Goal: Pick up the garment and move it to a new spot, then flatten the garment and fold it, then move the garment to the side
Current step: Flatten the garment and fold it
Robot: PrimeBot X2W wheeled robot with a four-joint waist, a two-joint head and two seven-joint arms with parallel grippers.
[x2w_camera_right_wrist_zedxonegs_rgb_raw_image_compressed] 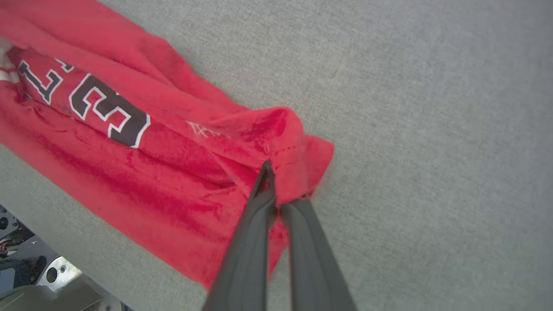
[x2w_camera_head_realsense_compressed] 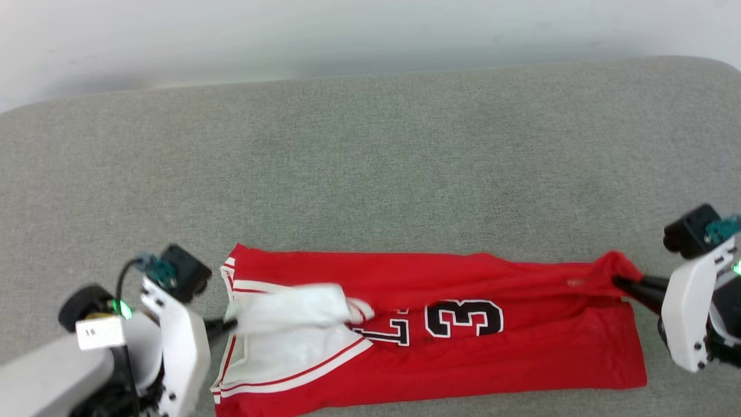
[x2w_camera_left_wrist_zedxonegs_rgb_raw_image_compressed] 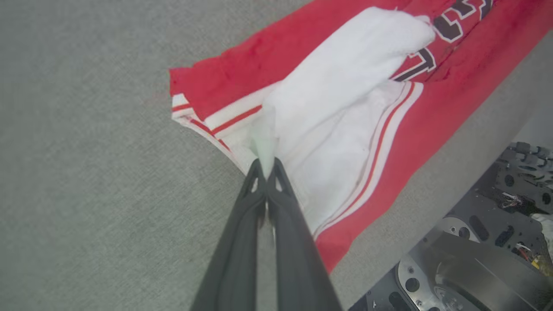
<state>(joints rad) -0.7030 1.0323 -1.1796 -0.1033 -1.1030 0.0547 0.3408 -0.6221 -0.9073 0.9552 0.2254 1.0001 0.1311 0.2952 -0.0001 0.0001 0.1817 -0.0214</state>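
Head view: black, white-outlined "3" (x2w_camera_head_realsense_compressed: pixel 463 318) readable on shirt (x2w_camera_head_realsense_compressed: pixel 492 359); mark beside it perhaps "L", half hidden. Red shirt, white part (x2w_camera_head_realsense_compressed: pixel 289 313), striped trim, folded lengthwise along cushion (x2w_camera_head_realsense_compressed: pixel 370 162) near edge. Left gripper (x2w_camera_left_wrist_zedxonegs_rgb_raw_image_compressed: pixel 265 166) pinching white part, right gripper (x2w_camera_right_wrist_zedxonegs_rgb_raw_image_compressed: pixel 283 185) pinching red corner.

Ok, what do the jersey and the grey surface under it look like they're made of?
The garment: thin, soft knit fabric, possibly polyester, matte; it bunches into fine creases. The grey surface: woven upholstery-like cloth, matte, fine speckled weave showing.
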